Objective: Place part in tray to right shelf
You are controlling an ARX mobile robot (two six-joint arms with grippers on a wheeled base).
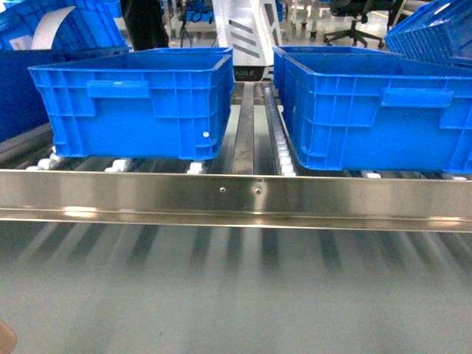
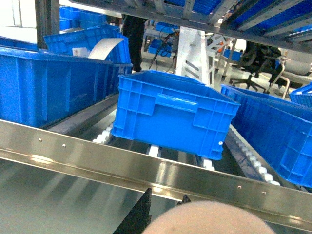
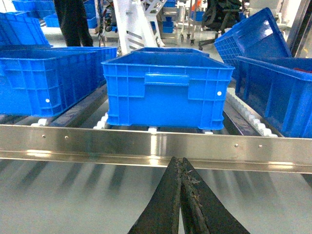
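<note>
The right shelf, a silvery rack with white rollers, shows its long front rail [image 1: 236, 195] with two screws across the head view; the same rail [image 2: 146, 165] [image 3: 146, 144] crosses both wrist views. A blurred beige rounded surface, the tray [image 2: 214, 219], fills the bottom of the left wrist view. It lies between the parted black fingers of my left gripper [image 2: 166, 195] and hides most of the right finger. A beige sliver of the tray [image 1: 4, 335] shows at the head view's bottom left corner. My right gripper [image 3: 180, 160] is shut on nothing, just short of the rail. The part is out of view.
Two blue crates stand on the rollers behind the rail, one left [image 1: 136, 103] and one right [image 1: 376, 110], with a roller lane [image 1: 276, 133] between them. More blue crates, a white machine [image 1: 247, 37] and office chairs lie beyond. A grey surface [image 1: 236, 295] lies below the rail.
</note>
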